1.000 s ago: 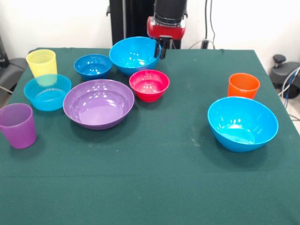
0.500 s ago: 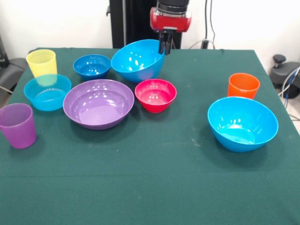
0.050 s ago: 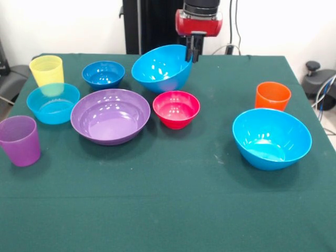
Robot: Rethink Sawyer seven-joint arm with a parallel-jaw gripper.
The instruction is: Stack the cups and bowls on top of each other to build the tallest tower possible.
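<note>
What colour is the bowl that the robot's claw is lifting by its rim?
Bright blue, gripped at its rim by the end effector. Best seen in the front view.

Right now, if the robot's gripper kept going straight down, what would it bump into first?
The gripper already pinches the rim of the big blue bowl, held tilted. Straight down, that bowl would probably meet the pink bowl or the green table first; depth is unclear.
</note>
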